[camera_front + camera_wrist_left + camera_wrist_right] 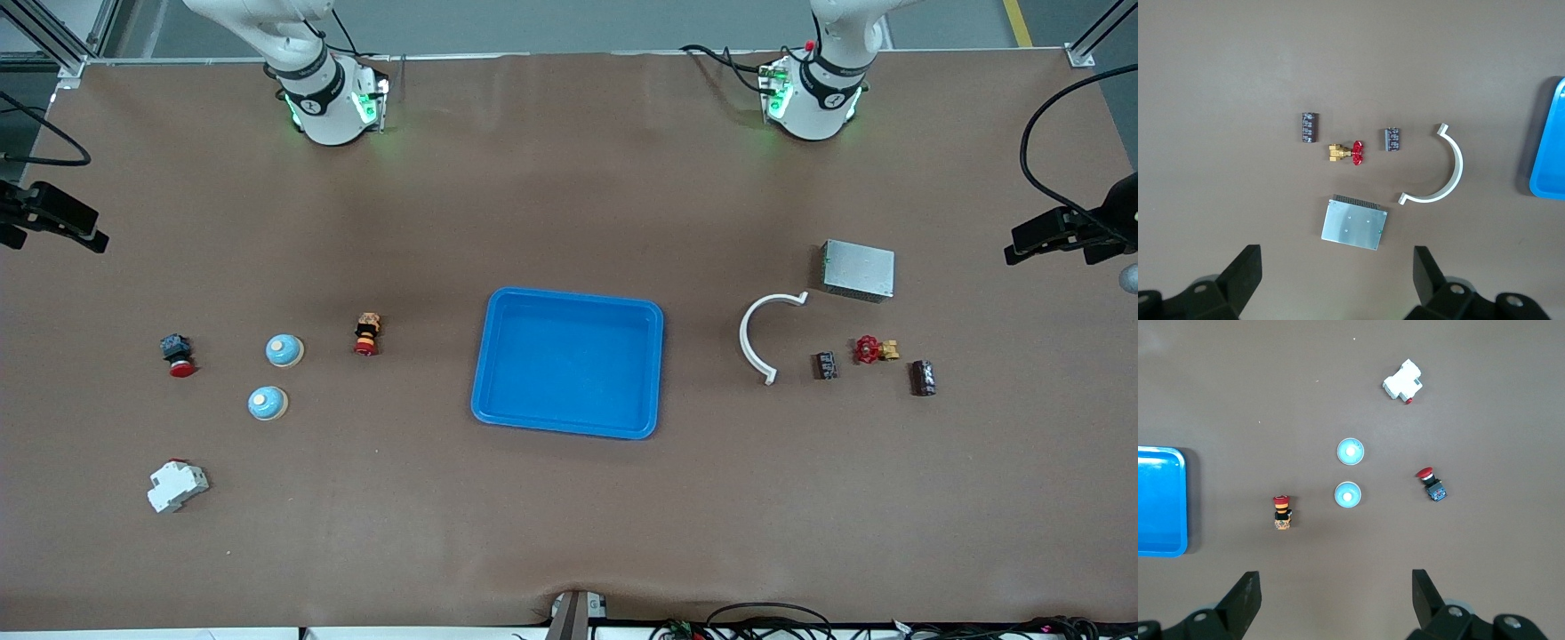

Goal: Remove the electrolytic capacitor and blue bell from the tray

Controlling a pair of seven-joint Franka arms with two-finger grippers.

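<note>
Capacitors [827, 365] and blue bells [284, 350] lie on the table, outside the empty tray [569, 363] — light, rigid, slippery; pinch across their sides. Left gripper [1338, 280] and right gripper [1336, 600] hover wide open, holding nothing.

Both arms wait, raised at their bases, grippers spread wide.

In the front view the base ends of the two arms show along the far edge of the table, the right arm toward one end and the left arm toward the other. The left gripper [1338, 280] hangs high above the table, its two black fingers [1245, 273] far apart and holding nothing. The right gripper [1336, 603] hangs likewise, fingers [1426, 595] parted and empty.
</note>
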